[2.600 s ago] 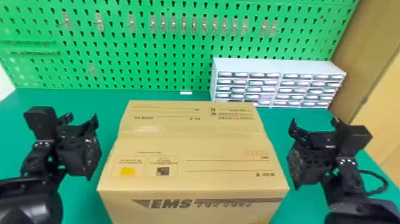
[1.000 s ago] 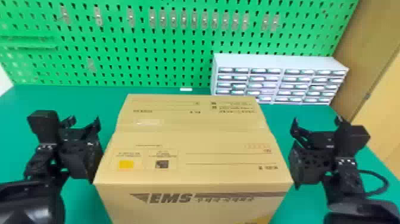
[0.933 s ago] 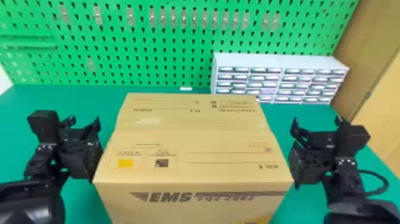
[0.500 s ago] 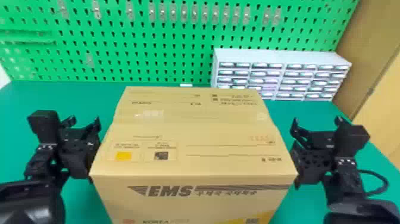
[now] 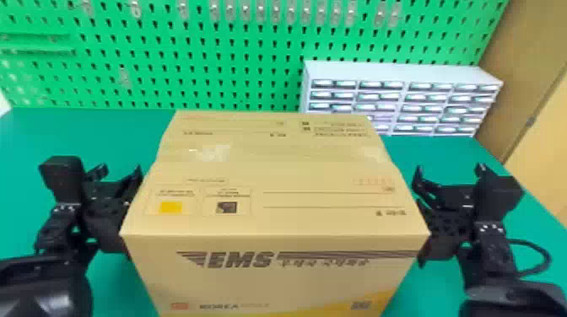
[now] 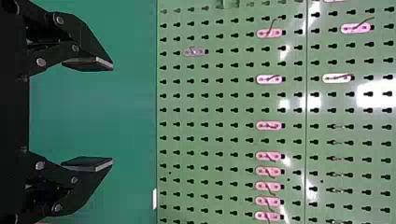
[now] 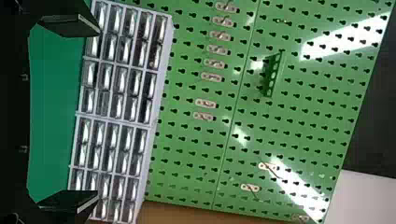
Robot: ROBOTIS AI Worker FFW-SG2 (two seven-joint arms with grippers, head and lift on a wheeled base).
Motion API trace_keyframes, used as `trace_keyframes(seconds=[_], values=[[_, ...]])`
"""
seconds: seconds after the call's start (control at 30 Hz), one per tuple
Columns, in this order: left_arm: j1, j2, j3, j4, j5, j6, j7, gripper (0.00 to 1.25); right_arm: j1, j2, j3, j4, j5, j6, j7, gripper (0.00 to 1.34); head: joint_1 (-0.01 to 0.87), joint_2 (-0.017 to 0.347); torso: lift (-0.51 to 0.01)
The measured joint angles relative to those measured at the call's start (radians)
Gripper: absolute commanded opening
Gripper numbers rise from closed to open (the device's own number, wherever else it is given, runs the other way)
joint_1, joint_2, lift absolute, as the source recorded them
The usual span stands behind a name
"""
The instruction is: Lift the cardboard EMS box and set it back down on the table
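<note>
Compared with a moment ago, the two arms and the head seem to come lower beside the box (image 5: 274,177): I see more of its near side, and it looks bigger between them. The left gripper (image 5: 120,170) is at the left side of the box, and the right gripper (image 5: 449,169) is at the right side. Both are very near, but I cannot tell if they touch the cardboard. Each gripper is open, its two fingers (image 6: 91,64) well apart, and nothing is between them.

The box is upright and closed, in the middle, over the near part of the green table (image 5: 84,130). Its bottom is hidden from me, so I cannot say if it rests there. At the far right stands a white cabinet (image 5: 392,71) with many small drawers. Behind the table is a green board (image 5: 177,84) full of holes, with clear hooks (image 5: 276,10) on it.
</note>
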Motion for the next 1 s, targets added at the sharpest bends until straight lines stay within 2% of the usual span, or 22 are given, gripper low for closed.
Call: trace_keyframes(seconds=[1.0], values=[[0.0,0.0,0.0,0.0,0.0,0.0,0.0,0.73,0.003,0.007,-0.021,0.005,0.011,-0.033,-0.001,1.26,0.678,-0.014,-0.1]])
